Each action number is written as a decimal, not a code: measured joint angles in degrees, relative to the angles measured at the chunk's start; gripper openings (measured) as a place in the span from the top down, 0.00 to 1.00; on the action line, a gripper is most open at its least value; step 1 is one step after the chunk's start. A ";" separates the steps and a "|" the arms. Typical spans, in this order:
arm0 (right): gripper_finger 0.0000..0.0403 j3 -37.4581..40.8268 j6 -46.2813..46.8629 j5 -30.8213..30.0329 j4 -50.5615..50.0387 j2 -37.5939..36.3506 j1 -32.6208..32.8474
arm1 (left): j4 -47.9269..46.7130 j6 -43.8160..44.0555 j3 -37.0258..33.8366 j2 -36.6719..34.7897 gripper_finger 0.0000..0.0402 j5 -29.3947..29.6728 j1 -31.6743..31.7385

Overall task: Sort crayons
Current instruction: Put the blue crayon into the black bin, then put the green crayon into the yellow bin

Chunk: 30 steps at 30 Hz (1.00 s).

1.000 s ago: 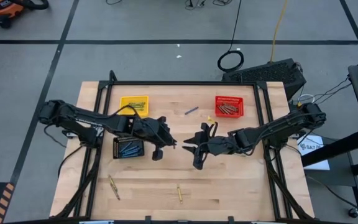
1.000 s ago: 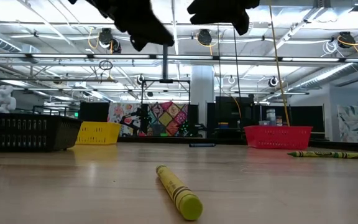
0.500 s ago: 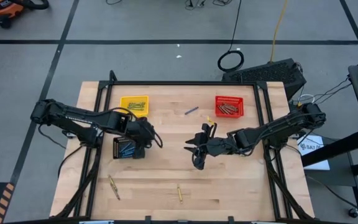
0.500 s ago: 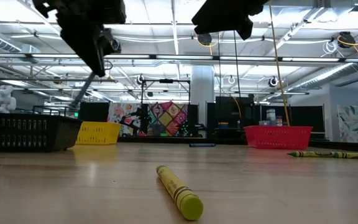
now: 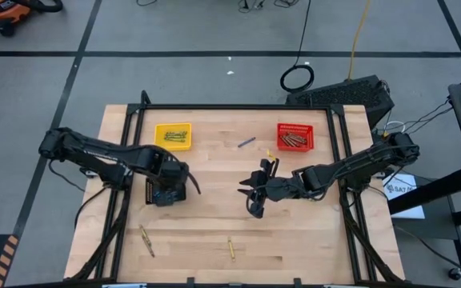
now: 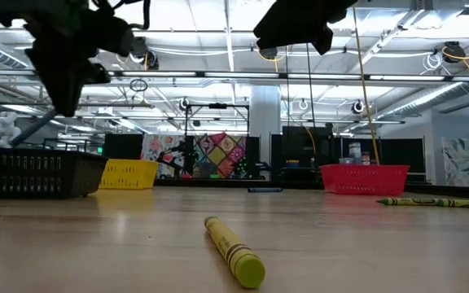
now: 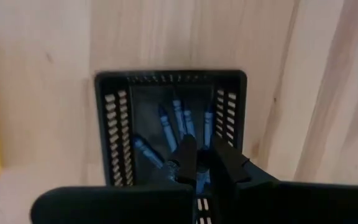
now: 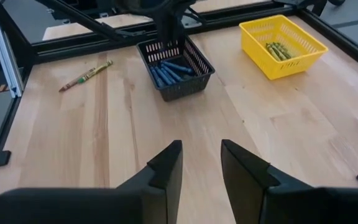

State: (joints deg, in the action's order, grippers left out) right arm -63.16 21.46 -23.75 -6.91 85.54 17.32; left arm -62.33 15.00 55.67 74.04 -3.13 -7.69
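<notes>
Nearest the front edge, three crayons are lying loose: a brown one (image 5: 146, 240) and a green one, overlapping end to end, at about seven o'clock from the table's middle, their long axis running roughly eleven to five, the other (image 5: 230, 249), yellow-green, near six o'clock, almost end-on to the front. The right gripper (image 5: 252, 192) is hanging over the centre with its jaws standing apart and nothing between them, so by my judgement it is the nearer arm to the six o'clock crayon. The left gripper (image 7: 204, 163) is hovering over the black basket (image 7: 112, 127) of blue crayons (image 7: 166, 127), jaws nearly together; I cannot tell whether they grip anything. Farther back, a blue crayon (image 5: 246, 142) is lying at twelve o'clock between the yellow basket (image 5: 158, 128) and red basket (image 5: 280, 128).
</notes>
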 joint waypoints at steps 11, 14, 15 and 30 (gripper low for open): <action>0.76 0.02 0.36 -0.07 -1.19 0.02 0.00 | 0.59 5.23 -7.77 0.22 0.97 -0.68 -1.41; 0.76 0.02 0.36 -0.09 -1.19 0.04 0.00 | 2.11 5.60 -9.01 0.22 0.97 -0.14 -1.41; 0.76 0.02 0.36 -0.09 -1.17 0.04 0.00 | 2.76 5.62 -9.42 0.22 0.97 -0.07 -1.41; 0.76 0.02 0.36 -0.52 -1.37 0.04 -0.23 | 5.82 5.48 -10.33 0.22 0.79 1.20 -1.39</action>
State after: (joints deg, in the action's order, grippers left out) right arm -63.13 21.82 -24.27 -8.28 85.58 17.10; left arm -56.51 20.49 45.34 74.26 -1.93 -9.08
